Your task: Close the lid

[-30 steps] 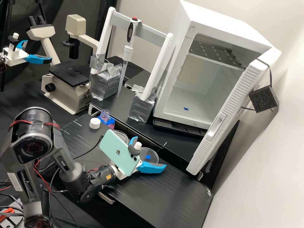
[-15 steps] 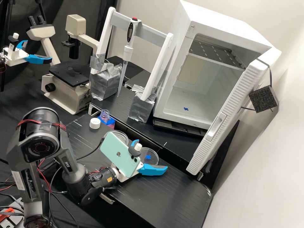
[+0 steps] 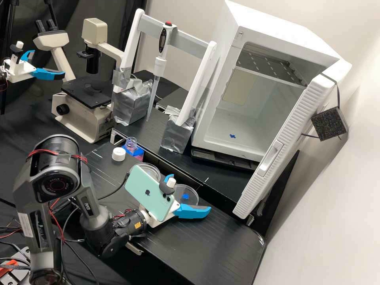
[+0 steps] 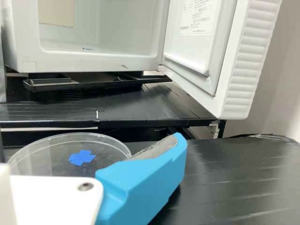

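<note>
My gripper (image 3: 190,194) is over the front bench, its blue fingers wide apart with nothing between them that I can make out. Just past it lies a clear round dish or lid (image 3: 187,194) with a blue cross mark; which of the two it is, I cannot tell. A second clear round piece (image 3: 152,169) is partly hidden behind the phone on the gripper. In the wrist view, a blue finger (image 4: 143,183) overlaps the near edge of the marked round piece (image 4: 49,152); whether they touch is unclear.
The white incubator (image 3: 233,148) stands with its door (image 3: 283,144) swung out over the bench. Near the step are a white cap (image 3: 118,154) and an uncapped bottle (image 3: 131,145). A pipette (image 3: 157,71) hangs from a rack behind, by a microscope (image 3: 85,99).
The arm's upper links have shifted clearly to the right, and the gripper slightly to the right. The fingers remain apart, and the round pieces have not visibly moved.
</note>
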`<action>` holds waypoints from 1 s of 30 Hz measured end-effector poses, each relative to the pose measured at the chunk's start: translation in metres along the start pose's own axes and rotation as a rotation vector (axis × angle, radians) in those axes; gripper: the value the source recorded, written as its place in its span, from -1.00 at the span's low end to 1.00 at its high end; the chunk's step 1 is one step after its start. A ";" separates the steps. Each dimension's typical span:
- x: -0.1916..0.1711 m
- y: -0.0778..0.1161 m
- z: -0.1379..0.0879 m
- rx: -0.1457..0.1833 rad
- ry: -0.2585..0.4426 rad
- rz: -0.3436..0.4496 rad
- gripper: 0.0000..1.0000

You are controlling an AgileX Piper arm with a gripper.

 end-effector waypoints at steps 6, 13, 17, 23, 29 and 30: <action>0.001 -0.001 0.002 0.005 -0.007 -0.007 -1.00; 0.005 -0.001 0.003 0.002 -0.001 -0.012 -1.00; 0.007 -0.001 0.004 0.005 -0.002 -0.013 -1.00; 0.008 0.000 0.005 0.006 -0.001 -0.013 -1.00; 0.008 -0.001 0.005 0.007 -0.002 -0.014 -1.00; 0.008 -0.001 0.005 0.007 -0.002 -0.014 -1.00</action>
